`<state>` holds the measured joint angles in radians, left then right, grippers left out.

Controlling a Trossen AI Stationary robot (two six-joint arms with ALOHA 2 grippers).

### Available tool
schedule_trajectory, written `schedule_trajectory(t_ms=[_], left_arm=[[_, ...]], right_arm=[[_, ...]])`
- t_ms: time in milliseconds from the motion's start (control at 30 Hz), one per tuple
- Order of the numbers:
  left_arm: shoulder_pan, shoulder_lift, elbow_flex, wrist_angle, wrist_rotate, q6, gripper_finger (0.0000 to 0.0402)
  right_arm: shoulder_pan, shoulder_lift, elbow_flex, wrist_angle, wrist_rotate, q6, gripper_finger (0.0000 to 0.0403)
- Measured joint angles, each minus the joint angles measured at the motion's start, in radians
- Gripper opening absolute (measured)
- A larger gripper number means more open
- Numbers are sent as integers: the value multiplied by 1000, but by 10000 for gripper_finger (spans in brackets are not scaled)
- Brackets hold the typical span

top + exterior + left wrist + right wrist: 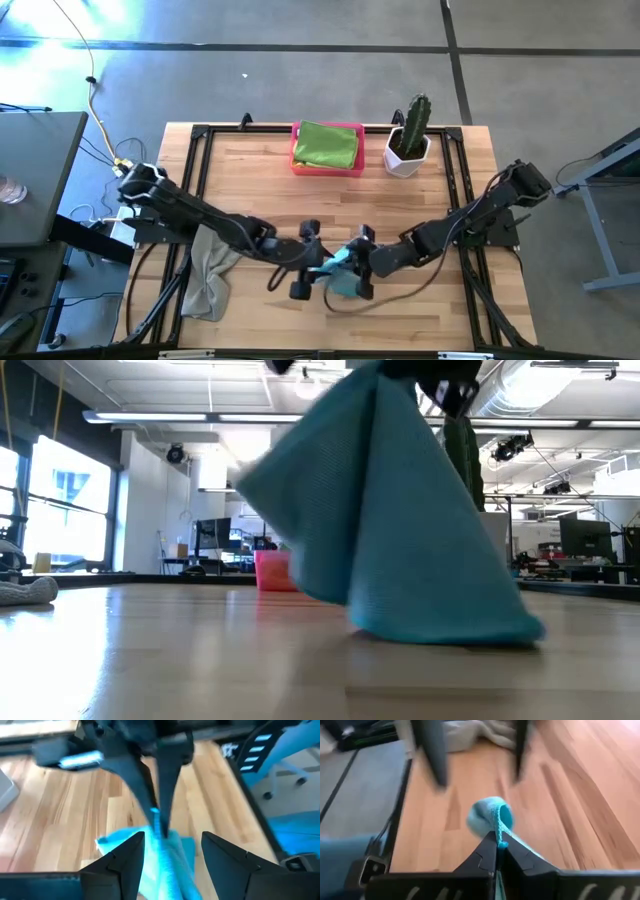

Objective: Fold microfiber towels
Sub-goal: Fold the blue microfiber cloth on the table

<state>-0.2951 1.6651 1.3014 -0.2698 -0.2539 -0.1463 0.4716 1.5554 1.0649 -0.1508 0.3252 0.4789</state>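
The right hand (496, 851) is pinching a light blue towel (343, 272) tight, lifting it off the desk (440, 300). The left hand (172, 852) is standing spread around the towel, just opposite. A grey towel (210, 270) is lying to the left of the left hand.

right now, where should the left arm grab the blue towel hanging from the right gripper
Probably the upper part of the blue towel, close to the right gripper's pinch, approached from the left arm's side. It hangs as a cone from the right gripper, pinched at its top, hem brushing the table. The left gripper stands open beside it.
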Motion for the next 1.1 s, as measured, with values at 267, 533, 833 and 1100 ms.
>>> schedule_trajectory(t_ms=[267, 533, 833, 1100], left_arm=[[9, 128, 0, 126, 26, 27, 188], [14, 147, 0, 171, 7, 30, 188], [15, 146, 0, 160, 11, -8, 136], [14, 146, 0, 158, 34, 3, 24]], right_arm=[[-16, -7, 0, -41, -126, -40, 0], [-15, -8, 0, -50, -209, -153, 0], [-16, -8, 1, -64, -224, -192, 0], [-16, -8, 1, -66, -224, -192, 1]])
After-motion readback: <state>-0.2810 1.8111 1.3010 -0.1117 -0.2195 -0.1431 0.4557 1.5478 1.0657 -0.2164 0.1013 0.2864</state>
